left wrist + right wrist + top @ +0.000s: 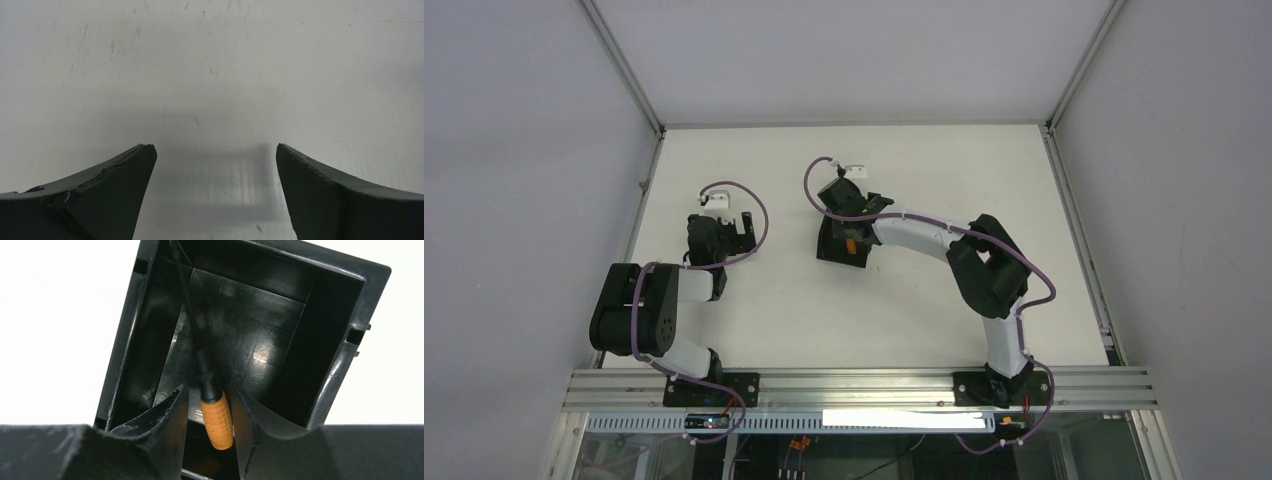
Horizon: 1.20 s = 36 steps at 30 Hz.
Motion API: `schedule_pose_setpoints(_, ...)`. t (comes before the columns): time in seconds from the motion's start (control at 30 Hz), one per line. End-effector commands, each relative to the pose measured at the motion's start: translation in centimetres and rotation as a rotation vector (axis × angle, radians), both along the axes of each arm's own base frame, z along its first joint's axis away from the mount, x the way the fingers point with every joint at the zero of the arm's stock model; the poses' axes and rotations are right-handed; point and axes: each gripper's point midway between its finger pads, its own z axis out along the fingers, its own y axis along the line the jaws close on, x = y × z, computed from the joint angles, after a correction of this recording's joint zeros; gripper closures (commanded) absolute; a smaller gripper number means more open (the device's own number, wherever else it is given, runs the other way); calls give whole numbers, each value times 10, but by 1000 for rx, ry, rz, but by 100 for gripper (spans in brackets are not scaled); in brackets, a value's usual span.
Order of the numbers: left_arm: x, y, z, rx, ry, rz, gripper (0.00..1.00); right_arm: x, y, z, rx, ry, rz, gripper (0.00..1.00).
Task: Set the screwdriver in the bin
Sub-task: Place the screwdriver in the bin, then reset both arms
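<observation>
The black bin (832, 247) stands mid-table; in the right wrist view its rim (327, 372) and dark inside fill the frame. The screwdriver (216, 420), with an orange handle and thin black shaft, lies in the bin, shaft tip up against the far left corner. A bit of orange shows in the top view (851, 243). My right gripper (209, 388) hangs over the bin with its jaws a little apart on either side of the handle; a gap shows on the left side. My left gripper (216, 146) is open and empty above bare table, to the left of the bin (736, 226).
White tabletop (924, 170) with metal frame rails along its left, right and far edges. Grey walls close around it. The right arm's forearm (914, 237) stretches from the right toward the bin.
</observation>
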Motion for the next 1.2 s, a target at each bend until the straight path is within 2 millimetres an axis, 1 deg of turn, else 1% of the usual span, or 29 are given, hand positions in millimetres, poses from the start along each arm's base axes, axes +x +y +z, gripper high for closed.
schedule_pose_setpoints(0.0,3,-1,14,-8,-47,-2,1,4,7,34,42,-67,-3,55)
schedule_pose_setpoints(0.03,3,-1,14,-8,-48,-2,1,4,7,39,44,-74,-1,51)
schedule_pose_setpoints(0.07,3,-1,14,-8,-47,-3,1,4,7,44,45,-81,-1,49)
schedule_pose_setpoints(0.2,3,-1,14,-8,-47,-4,1,5,6,64,56,-111,2,48)
schedule_pose_setpoints(0.3,3,-1,14,-8,-48,-4,1,6,4,83,62,-139,0,47)
schedule_pose_setpoints(0.47,3,-1,14,-8,-47,-2,1,7,0,120,80,-197,6,45)
schedule_pose_setpoints(0.57,3,-1,14,-8,-49,-3,1,10,-2,146,84,-238,14,41)
schedule_pose_setpoints(0.63,3,-1,14,-8,-48,-3,1,12,-4,162,80,-266,20,37)
schedule_pose_setpoints(0.77,3,-1,14,-8,-48,-3,1,15,-10,197,61,-338,39,32)
schedule_pose_setpoints(0.93,3,-1,14,-8,-47,-3,1,18,-18,241,19,-428,89,20)
schedule_pose_setpoints(1.07,3,-1,14,-8,-47,-2,1,17,-22,272,-14,-474,130,9)
schedule_pose_setpoints(1.17,3,-1,14,-8,-48,-3,1,17,-26,288,-31,-502,144,1)
